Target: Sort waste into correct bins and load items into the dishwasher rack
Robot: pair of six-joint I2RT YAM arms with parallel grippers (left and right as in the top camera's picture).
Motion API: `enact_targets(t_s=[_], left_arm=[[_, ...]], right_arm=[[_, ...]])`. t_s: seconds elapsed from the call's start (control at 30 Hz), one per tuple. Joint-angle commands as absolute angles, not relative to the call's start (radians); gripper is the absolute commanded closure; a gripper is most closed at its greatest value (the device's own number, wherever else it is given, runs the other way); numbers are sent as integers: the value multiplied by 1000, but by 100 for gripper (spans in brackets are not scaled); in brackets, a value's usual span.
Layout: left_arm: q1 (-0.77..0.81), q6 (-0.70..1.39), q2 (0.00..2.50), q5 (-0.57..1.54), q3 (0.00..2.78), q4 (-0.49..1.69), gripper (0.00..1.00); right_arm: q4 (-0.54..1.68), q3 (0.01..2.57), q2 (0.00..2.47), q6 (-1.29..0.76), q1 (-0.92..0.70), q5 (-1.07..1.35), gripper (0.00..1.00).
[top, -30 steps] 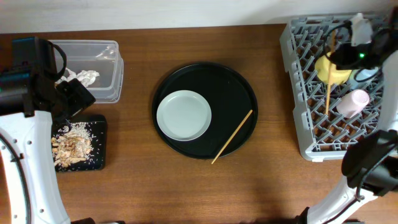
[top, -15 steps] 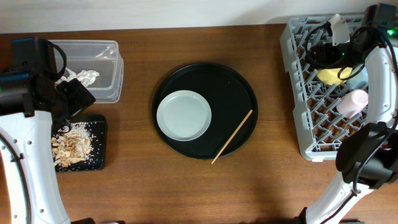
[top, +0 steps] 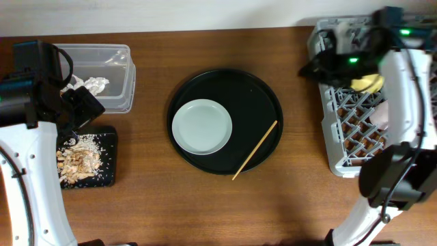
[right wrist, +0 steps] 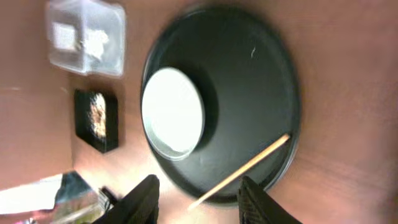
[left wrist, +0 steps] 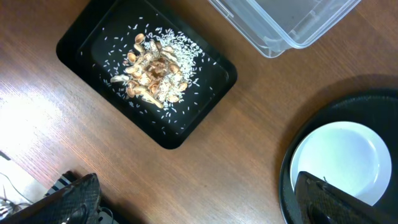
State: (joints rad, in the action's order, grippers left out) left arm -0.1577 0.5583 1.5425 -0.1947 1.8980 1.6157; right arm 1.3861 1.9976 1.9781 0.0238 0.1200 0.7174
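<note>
Bare tabletop [top: 297,137] between round black tray [top: 259,96] and rack [top: 341,137]; plate [top: 201,127], chopstick [top: 255,149] atop tray

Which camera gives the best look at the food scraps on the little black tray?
The left wrist view: the food scraps lie close, sharp and unblocked. Overhead shows them small, far to the left; the right wrist view gives only a distant blurred patch.
</note>
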Motion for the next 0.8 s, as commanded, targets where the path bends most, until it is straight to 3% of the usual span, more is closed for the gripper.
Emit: enact_targets(t_s=[0.0,0.13,0.4,0.5,0.6,0.77], left_arm=[[-161,556,1532,-199,1904,1617,1],[-161,556,1532,-199,1904,1617,1],[-161,556,1532,-199,1904,1617,1],[-161,556,1532,-199,1904,1617,1],[-161,556,1532,-199,1904,1617,1],[-161,556,1532,-199,1904,1617,1]], right_arm=[[1410,1991,1952,-271,-10,312,57],[1472,1984,1952,-522,-141,74,57],[1332,1797,1953,-743,-368,14,49],[1262,1659,1953,-863,-399,25,55],[1211,1550,1953,-961,-399,30,55],[1078,1423,1953,-957,-399,57,54]])
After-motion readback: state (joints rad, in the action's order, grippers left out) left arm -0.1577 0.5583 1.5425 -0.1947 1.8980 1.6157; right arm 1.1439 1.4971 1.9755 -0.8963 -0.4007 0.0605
